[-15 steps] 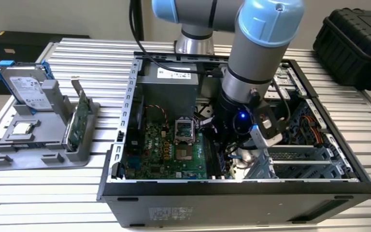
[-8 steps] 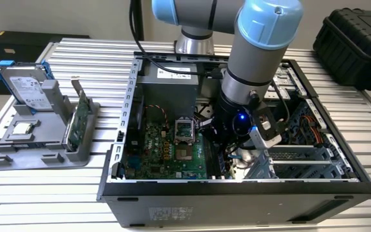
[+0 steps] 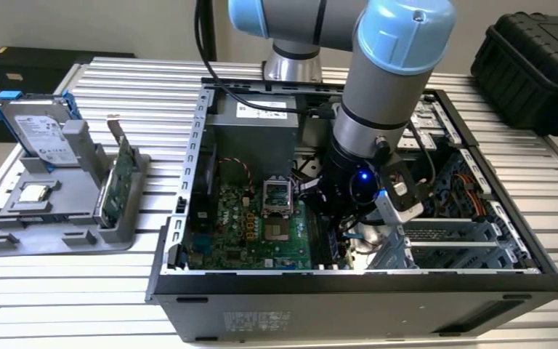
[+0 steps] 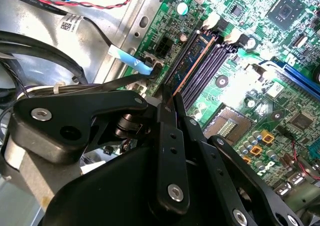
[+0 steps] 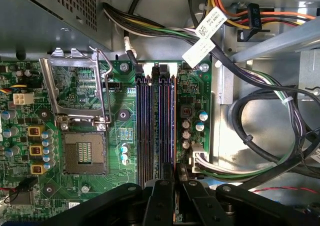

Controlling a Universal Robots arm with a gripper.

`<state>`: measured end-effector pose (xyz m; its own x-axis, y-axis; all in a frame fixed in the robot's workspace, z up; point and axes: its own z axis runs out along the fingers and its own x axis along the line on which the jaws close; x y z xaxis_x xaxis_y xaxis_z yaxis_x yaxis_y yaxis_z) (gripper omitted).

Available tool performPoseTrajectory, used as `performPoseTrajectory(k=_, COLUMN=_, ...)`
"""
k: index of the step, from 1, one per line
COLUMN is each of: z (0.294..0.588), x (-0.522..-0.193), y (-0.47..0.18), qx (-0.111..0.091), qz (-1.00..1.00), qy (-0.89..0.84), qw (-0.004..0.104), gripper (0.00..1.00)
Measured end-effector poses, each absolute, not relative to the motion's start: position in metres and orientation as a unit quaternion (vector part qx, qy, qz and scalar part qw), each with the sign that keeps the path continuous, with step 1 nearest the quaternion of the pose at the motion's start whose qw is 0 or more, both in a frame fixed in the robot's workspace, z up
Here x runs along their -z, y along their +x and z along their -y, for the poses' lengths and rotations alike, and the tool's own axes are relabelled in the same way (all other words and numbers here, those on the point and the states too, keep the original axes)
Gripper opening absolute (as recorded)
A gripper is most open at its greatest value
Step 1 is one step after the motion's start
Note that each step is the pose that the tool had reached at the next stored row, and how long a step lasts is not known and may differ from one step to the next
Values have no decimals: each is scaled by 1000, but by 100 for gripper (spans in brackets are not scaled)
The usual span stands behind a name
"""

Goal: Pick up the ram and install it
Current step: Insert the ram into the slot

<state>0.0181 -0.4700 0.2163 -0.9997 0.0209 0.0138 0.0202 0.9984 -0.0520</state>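
The ram (image 4: 192, 57) is a thin dark blue stick with a copper-coloured edge. It stands edge-down in the outermost memory slot of the green motherboard (image 3: 250, 225), on the side nearest the bundled cables. In the first wrist view the ram (image 5: 173, 121) shows edge-on along the row of slots. My gripper (image 4: 175, 102) has its black fingers (image 4: 167, 136) pinched on the near end of the stick. The gripper (image 5: 176, 172) sits directly over that slot's end. In the exterior view the arm reaches down into the open computer case (image 3: 357, 280), and the gripper (image 3: 342, 225) is low beside the board.
An open processor socket (image 5: 82, 153) lies beside the slots. Thick cable bundles (image 5: 260, 116) crowd the case wall side. Left of the case, a grey tray (image 3: 27, 240) holds a hard drive (image 3: 41, 134) and a green card (image 3: 119, 182). A black box (image 3: 536, 62) sits far right.
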Motion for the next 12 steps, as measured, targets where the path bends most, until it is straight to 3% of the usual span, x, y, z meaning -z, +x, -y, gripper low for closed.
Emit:
performPoseTrajectory(k=7, z=470, x=-216, y=18, qx=-26, qz=1000, qy=-10, qw=7, gripper=0)
performPoseTrajectory(k=8, z=470, x=-216, y=18, qx=-26, qz=1000, qy=-10, qw=7, gripper=100)
performPoseTrajectory(k=12, z=470, x=-216, y=18, qx=-26, qz=1000, qy=-10, qw=7, gripper=100)
